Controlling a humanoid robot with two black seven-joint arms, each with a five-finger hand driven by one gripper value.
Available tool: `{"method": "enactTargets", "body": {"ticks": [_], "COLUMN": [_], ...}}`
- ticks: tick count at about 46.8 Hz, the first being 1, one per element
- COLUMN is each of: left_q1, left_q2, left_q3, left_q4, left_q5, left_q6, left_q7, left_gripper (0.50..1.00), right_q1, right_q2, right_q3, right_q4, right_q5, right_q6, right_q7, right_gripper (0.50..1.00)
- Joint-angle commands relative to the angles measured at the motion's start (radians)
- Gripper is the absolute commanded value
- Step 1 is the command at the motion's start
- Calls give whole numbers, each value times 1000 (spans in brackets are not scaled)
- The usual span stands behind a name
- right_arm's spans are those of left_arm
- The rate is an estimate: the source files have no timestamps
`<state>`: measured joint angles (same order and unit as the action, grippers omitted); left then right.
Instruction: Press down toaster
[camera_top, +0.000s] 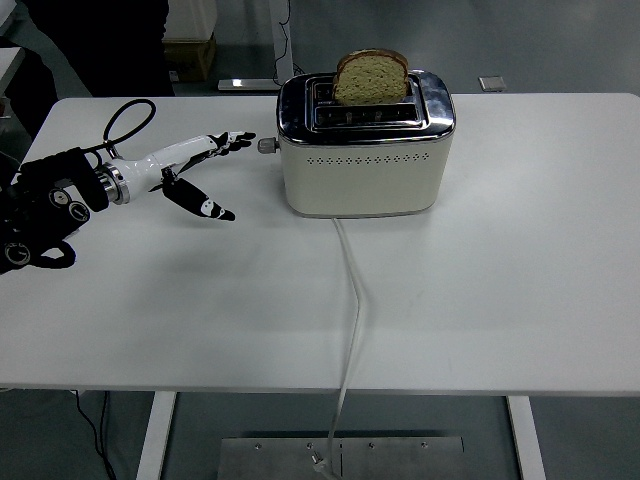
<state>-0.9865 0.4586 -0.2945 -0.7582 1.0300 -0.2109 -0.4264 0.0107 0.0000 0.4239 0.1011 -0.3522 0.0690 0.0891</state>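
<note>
A cream toaster (365, 160) with a chrome top stands at the back middle of the white table (500, 280). A slice of bread (371, 76) sticks up out of its slot. Its lever knob (266, 145) juts from the left end. My left hand (200, 165) is open, fingers stretched toward the toaster. The fingertips (243, 137) are just left of the knob, a small gap apart. The thumb points down and right. The right arm is out of view.
The toaster's white cord (352, 300) runs from its front down over the table's near edge. A black cable loop (125, 118) arches over my left forearm. A dark-clothed person stands at the top left (95, 40).
</note>
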Motion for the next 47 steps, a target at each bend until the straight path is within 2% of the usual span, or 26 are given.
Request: {"method": "enactTargets", "body": {"ticks": [1,47], "left_q1": [-1,-3], "left_q2": [0,-21], "left_q3": [0,18], "left_q4": [0,2], "left_q5": [-1,1], "left_q6": [1,-1], "left_q7": [0,1], "left_gripper": [1000,1000], "right_q1": [0,0], "right_q2": [0,0], "right_q3": [-1,-1], "right_q4": [0,0], "right_q5": [1,-1], "right_q6": [0,0], "right_q7": [0,-2], "right_gripper": [998,1000]}}
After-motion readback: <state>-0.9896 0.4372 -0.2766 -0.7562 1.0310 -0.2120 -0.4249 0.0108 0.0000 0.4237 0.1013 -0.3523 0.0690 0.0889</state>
